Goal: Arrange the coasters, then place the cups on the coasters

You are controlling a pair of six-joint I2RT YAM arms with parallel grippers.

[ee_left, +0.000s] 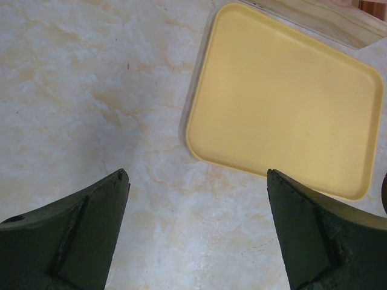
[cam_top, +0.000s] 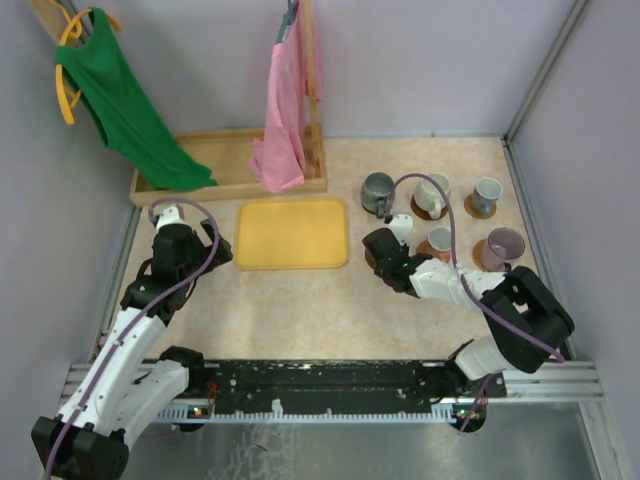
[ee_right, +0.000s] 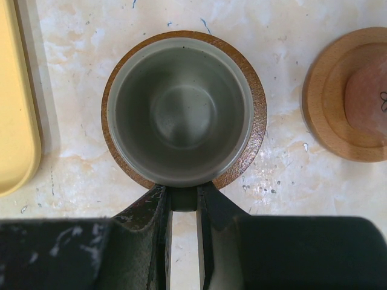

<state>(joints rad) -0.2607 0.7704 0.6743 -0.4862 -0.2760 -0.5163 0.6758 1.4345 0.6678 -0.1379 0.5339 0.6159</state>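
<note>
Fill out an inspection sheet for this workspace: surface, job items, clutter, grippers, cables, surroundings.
Surface: beige marbled table, no spills seen.
Job's things: grey cup stands on a dark coaster. The cream cup, blue-grey cup, pinkish cup and mauve cup each stand on a coaster. Whether the dark green cup has a coaster under it is unclear.
Clutter: yellow tray.
Grippers: left gripper open above the table by the tray; right gripper shut on the grey cup's handle.
Cables: right purple cable arcs over the cups; left purple cable loops beside its arm.
Surroundings: wooden tray, green shirt, pink garment.
</note>
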